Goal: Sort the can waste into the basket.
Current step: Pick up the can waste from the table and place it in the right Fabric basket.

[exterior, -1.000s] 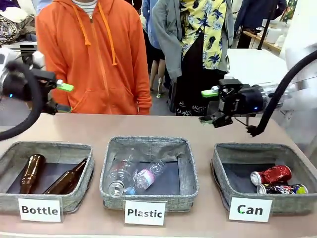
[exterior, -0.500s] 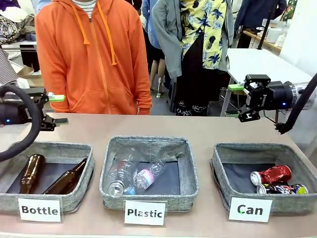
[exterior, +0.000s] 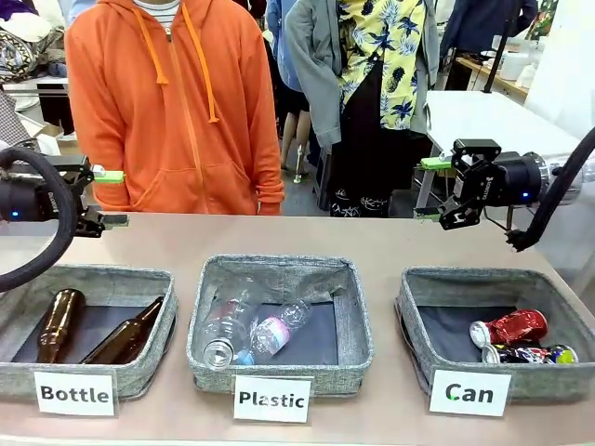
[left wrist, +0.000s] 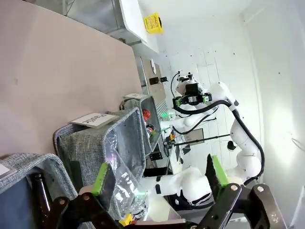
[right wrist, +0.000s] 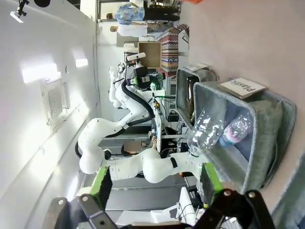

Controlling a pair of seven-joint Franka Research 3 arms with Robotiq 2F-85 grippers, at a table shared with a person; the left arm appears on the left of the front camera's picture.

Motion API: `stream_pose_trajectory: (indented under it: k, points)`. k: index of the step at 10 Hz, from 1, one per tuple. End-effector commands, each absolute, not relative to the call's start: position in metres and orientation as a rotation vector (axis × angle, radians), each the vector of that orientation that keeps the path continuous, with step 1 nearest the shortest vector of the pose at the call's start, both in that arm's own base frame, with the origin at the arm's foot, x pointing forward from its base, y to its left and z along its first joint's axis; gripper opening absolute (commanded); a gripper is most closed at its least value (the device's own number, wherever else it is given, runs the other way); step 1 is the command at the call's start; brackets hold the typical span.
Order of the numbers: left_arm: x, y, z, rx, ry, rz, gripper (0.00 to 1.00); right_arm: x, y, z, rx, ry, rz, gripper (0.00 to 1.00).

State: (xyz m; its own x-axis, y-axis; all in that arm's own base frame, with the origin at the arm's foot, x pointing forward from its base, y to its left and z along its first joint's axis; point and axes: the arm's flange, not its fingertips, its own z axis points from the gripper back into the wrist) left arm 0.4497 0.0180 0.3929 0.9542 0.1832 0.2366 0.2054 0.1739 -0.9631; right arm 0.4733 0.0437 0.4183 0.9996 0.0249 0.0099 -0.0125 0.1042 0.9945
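Note:
Two crushed cans lie in the grey basket labelled "Can" at the front right: a red can and, in front of it, a dark printed can. My right gripper hovers open above the table's far right edge, behind that basket, with nothing between its fingers. My left gripper is open and empty too, above the far left edge. In the left wrist view the open left gripper looks across the baskets, and the red can shows small in the farthest one. The right wrist view has the right gripper open.
The "Bottle" basket at front left holds two brown glass bottles. The "Plastic" basket in the middle holds clear plastic bottles. A person in an orange hoodie stands at the far edge, with others behind.
The right arm has drawn back outward from the middle: the right gripper moved right, the left gripper moved slightly down. The cans have not moved.

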Motion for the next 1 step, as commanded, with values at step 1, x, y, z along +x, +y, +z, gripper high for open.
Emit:
stream_pose_trajectory:
  k: [1]
  points:
    - [0.4479,0.0197,0.3934,-1.402,-0.32,-0.011,1.0,0.4736,0.0444,0.4205,1.482,-0.006,0.037,1.0]
